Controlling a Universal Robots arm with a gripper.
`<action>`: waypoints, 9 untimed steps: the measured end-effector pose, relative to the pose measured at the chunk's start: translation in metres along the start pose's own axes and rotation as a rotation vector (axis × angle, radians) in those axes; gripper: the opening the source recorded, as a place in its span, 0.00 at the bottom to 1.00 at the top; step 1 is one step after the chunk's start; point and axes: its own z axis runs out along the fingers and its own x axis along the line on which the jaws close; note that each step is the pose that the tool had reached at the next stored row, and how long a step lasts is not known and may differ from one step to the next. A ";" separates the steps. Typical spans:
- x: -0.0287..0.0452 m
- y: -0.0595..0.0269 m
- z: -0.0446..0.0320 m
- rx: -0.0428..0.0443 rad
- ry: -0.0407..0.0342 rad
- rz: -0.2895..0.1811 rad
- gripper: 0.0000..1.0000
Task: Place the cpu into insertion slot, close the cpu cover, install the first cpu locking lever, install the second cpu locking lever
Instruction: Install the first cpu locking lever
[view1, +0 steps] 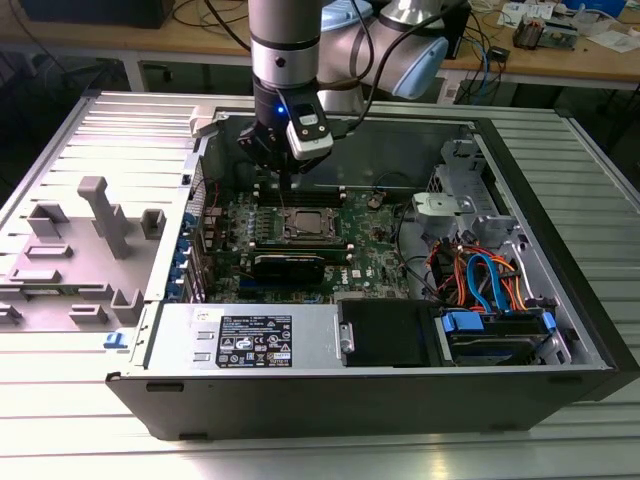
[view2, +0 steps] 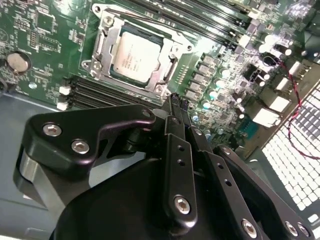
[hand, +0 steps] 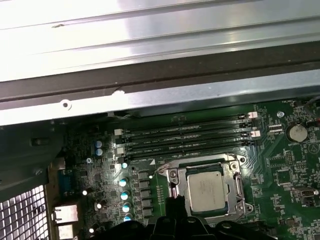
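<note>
Got the small flat square silver-grey cpu (view2: 135, 55) seated in the dark-centred, silver-rimmed insertion slot (view2: 116, 75) near the middle of the green motherboard (view2: 45, 35), with the thin silver windowed cpu cover (view2: 106, 42) lying flat around it. Seeing the black gripper (view2: 176, 101) with fingers pressed together on nothing, hanging just beside one corner of the slot.
</note>
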 end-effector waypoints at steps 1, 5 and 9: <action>0.0019 -0.0005 0.0000 -0.0004 -0.0004 -0.002 0.11; 0.0043 -0.0009 0.0000 -0.0006 -0.0005 -0.004 0.11; 0.0074 -0.0013 0.0000 -0.0006 -0.0005 -0.007 0.11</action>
